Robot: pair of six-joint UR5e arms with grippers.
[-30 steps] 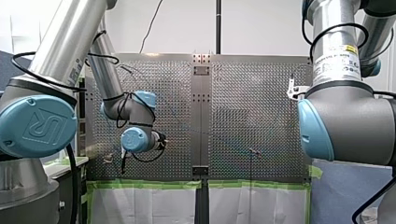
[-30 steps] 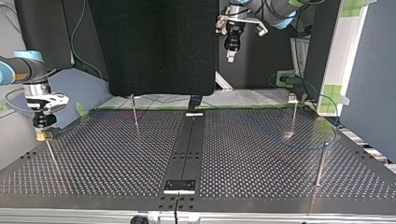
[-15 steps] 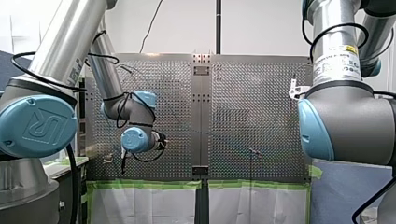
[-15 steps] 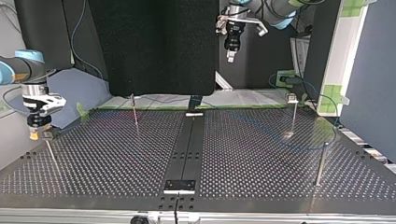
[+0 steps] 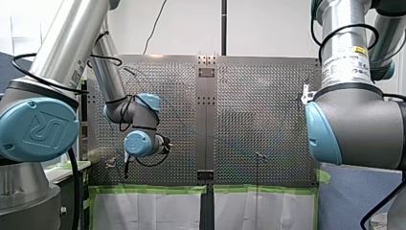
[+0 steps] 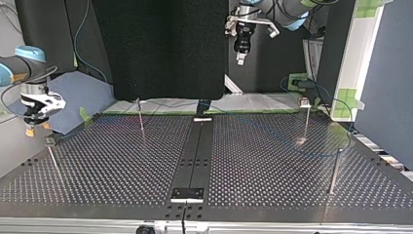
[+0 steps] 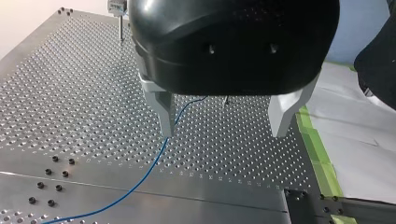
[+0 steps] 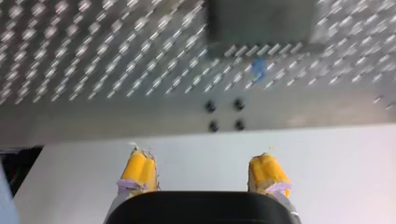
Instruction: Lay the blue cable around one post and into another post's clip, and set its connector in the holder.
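In the left wrist view the thin blue cable lies on the perforated table, running from under one metal finger toward the table's seam. My left gripper hangs open above it, holding nothing. In the top view my left gripper is high at the back. My right gripper hovers at that view's left, above and beside a short post with a clip. Its yellow pads stand apart with nothing between them. A blue spot shows beside a grey block ahead of it, blurred.
More thin posts stand on the table: one at the back left, one at the back right and one at the front right. A dark strip runs down the middle. A black panel rises behind the table.
My right gripper has risen and drifted toward the top view's left, away from the clip post. My left arm has not moved.
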